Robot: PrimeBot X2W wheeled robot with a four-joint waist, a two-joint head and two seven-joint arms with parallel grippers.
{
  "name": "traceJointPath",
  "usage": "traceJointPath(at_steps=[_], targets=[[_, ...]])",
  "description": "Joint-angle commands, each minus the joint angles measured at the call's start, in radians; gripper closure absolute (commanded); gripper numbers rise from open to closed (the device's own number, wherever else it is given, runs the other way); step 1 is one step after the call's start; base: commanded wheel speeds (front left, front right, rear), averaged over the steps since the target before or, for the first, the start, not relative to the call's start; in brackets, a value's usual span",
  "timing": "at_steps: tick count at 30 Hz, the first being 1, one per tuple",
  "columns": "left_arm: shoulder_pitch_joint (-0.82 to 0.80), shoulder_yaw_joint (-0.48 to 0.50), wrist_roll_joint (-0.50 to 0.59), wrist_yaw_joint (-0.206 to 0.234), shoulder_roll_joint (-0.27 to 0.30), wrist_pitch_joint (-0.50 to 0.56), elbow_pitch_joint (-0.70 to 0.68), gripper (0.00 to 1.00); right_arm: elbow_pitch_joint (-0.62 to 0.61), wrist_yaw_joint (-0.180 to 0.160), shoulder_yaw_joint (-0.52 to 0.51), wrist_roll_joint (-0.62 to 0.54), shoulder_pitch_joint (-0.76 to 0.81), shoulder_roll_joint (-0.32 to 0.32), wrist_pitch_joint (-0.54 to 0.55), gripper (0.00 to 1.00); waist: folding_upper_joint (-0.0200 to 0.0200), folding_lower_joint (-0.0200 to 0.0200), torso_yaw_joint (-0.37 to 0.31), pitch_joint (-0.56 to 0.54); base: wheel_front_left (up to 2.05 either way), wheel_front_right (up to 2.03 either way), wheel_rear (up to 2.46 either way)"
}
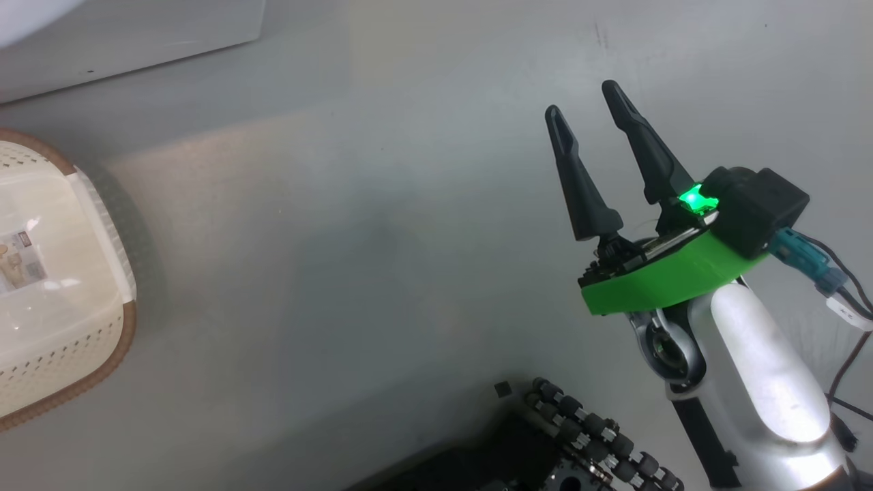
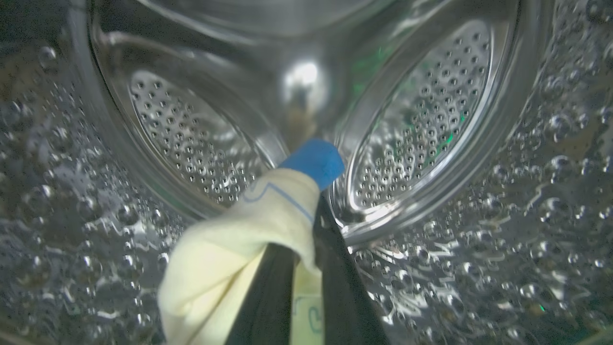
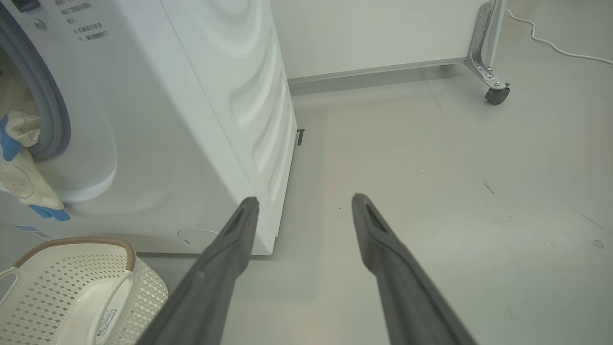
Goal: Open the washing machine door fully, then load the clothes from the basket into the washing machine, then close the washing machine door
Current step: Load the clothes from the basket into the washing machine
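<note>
Basket (image 1: 127, 320) sits on the floor (image 1: 354, 273) at my left in the head view, and I see its pale base with the label sticker (image 1: 20, 262). In the right wrist view the same basket (image 3: 129, 254) stands just in front of the washing machine (image 3: 191, 120), near the round flap (image 3: 196, 237) low on its front. Washer is open on that side: some of the clothes (image 3: 19, 167), cream with blue bits, drape out over the grey gasket (image 3: 50, 105) and hang down the white front, above the basket. Left wrist view looks deep into the steel perforated drum (image 2: 421, 120). Left end effector (image 2: 299, 230) is inside it, its two dark fingers (image 2: 340, 287) clamped on a fold of the cream clothes (image 2: 230, 249), with a blue cuff (image 2: 316, 160) poking up past the tips and fabric bunched over the left finger. Right end effector (image 1: 582, 100) is well apart from the clothes and the basket, out over bare floor beside the machine's right side panel, fingers spread apart (image 3: 305, 200)
</note>
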Motion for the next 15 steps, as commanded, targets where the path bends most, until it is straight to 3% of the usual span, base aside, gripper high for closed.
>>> traceJointPath(at_steps=[1,4,6,9,14,15], targets=[[-0.046,0.024,0.026,0.010,0.053,-0.075,-0.019,1.00,-0.031,0.000,0.013,0.006,0.011,-0.005,-0.009,0.00,0.0000,0.0000,-0.001,0.005,0.00,0.00,0.00],[-0.079,0.024,0.048,0.022,0.043,-0.216,0.018,1.00,-0.030,0.000,0.016,0.006,0.007,-0.005,-0.009,0.00,0.0000,0.0000,0.000,0.010,0.00,0.00,0.00],[-0.086,0.020,0.045,0.017,0.033,-0.235,0.068,1.00,-0.031,0.000,0.016,0.006,0.006,-0.005,-0.009,0.00,0.0000,0.0000,0.002,0.011,0.00,0.00,0.00],[-0.083,0.009,0.009,0.000,0.006,-0.135,0.198,1.00,-0.024,0.000,0.015,0.008,0.011,-0.005,-0.009,0.00,0.0000,0.0000,0.015,0.006,0.00,0.00,0.00],[-0.092,0.010,-0.024,0.008,-0.023,-0.030,0.291,1.00,-0.017,0.000,0.009,0.005,0.011,-0.005,-0.009,0.00,0.0000,0.0000,0.034,-0.002,0.00,0.00,0.00],[-0.090,0.009,-0.028,0.008,-0.028,-0.022,0.301,0.01,-0.016,0.000,0.007,0.003,0.011,-0.005,-0.009,0.00,0.0000,0.0000,0.039,-0.004,0.00,0.00,0.00]])
